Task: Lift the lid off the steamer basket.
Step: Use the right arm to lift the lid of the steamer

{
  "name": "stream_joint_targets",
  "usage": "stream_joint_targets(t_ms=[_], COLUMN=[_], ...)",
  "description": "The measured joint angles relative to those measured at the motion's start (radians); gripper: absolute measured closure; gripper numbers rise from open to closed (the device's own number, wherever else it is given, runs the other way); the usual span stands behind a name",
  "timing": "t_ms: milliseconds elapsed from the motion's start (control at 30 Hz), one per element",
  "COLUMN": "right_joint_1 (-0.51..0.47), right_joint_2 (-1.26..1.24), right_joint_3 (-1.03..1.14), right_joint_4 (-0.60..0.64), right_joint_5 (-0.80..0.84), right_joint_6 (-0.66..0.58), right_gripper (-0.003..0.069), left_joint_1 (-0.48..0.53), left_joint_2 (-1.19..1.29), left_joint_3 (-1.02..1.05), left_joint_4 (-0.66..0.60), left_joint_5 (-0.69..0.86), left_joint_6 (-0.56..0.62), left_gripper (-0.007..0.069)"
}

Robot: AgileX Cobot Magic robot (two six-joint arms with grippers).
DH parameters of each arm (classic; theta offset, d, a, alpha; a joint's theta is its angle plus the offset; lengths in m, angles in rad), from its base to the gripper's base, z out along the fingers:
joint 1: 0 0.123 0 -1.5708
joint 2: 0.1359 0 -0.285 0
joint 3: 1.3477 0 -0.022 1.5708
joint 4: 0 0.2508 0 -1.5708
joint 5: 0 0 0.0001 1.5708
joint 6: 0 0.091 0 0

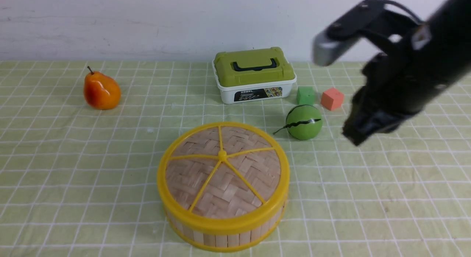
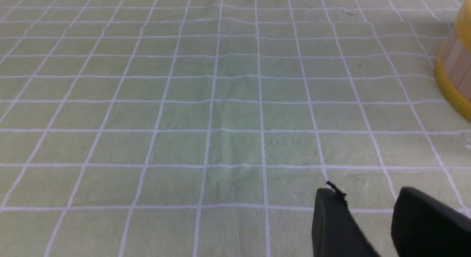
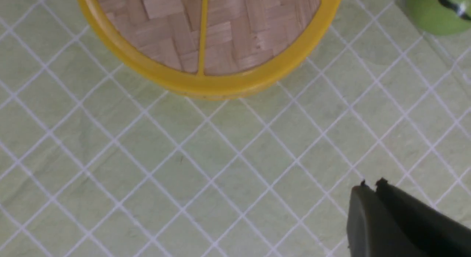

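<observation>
- The lid point(image 1: 222, 168) is seen seated flat on the steamer basket point(image 1: 224, 239). Its yellow rim is matched to the basket's upper edge, and its five yellow spokes meet at the centre knob.
- The steamer basket is placed on the green checked tablecloth point(image 1: 73, 176), near the front and close to the middle of the front view.
- The right gripper point(image 1: 355, 137) is held in the air to the right of the basket, well apart from the lid. It is smeared by motion blur in the front view.
- In the right wrist view its two black fingers point(image 3: 358, 213) are pressed together with only a thin seam between them, and nothing is clasped.
- The left gripper point(image 2: 368, 194) is shown only in the left wrist view. Its fingers are parted with bare cloth visible between them, and nothing is held.
- A slice of the basket's slatted wall and lower yellow rim is caught at the edge of that view, apart from the fingers.
- A green ball point(image 1: 304, 122) with a dark wavy band, possibly a toy watermelon, is set between the basket and the right gripper.
- A green cube point(image 1: 305, 95) and an orange cube point(image 1: 332, 98) are placed just behind it.
- A white box with a green handled lid point(image 1: 254, 76) is set at the back, and an orange pear point(image 1: 102, 90) far to the left.
</observation>
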Motion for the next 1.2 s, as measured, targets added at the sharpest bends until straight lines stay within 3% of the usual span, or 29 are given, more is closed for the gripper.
stream_joint_targets(t_ms=[200, 300, 400, 433, 533, 700, 900, 1033, 1067, 1133, 1200], right_joint_1=[0.095, 0.11, 0.114, 0.114, 0.114, 0.114, 0.114, 0.114, 0.114, 0.114, 0.114], right_joint_2=[0.222, 0.299, 0.386, 0.389, 0.443, 0.509, 0.553, 0.56, 0.56, 0.56, 0.559], right_joint_3=[-0.193, -0.265, -0.338, -0.34, -0.358, -0.36, -0.36, -0.361, -0.361, -0.363, -0.369], right_joint_4=[-0.035, -0.027, 0.016, 0.019, 0.061, 0.097, 0.097, 0.104, 0.105, 0.107, 0.107], right_joint_5=[0.0, 0.0, -0.024, -0.024, -0.1, -0.169, -0.184, -0.18, -0.18, -0.18, -0.176], right_joint_6=[0.027, 0.043, 0.05, 0.05, 0.05, 0.05, 0.05, 0.05, 0.05, 0.05, 0.05], right_gripper=[0.0606, 0.0543, 0.0395, 0.0386, 0.0259, 0.0193, 0.0258, 0.0432, 0.0442, 0.0567, 0.0588], left_joint_1=[0.0, 0.0, 0.0, 0.0, 0.0, 0.0, 0.0, 0.0, 0.0, 0.0, 0.0], left_joint_2=[0.0, 0.0, 0.0, 0.0, 0.0, 0.0, 0.0, 0.0, 0.0, 0.0, 0.0], left_joint_3=[0.0, 0.0, 0.0, 0.0, 0.0, 0.0, 0.0, 0.0, 0.0, 0.0, 0.0], left_joint_4=[0.0, 0.0, 0.0, 0.0, 0.0, 0.0, 0.0, 0.0, 0.0, 0.0, 0.0], left_joint_5=[0.0, 0.0, 0.0, 0.0, 0.0, 0.0, 0.0, 0.0, 0.0, 0.0, 0.0], left_joint_6=[0.0, 0.0, 0.0, 0.0, 0.0, 0.0, 0.0, 0.0, 0.0, 0.0, 0.0], left_gripper=[0.0386, 0.0386, 0.0386, 0.0386, 0.0386, 0.0386, 0.0386, 0.0386, 0.0386, 0.0386, 0.0386])
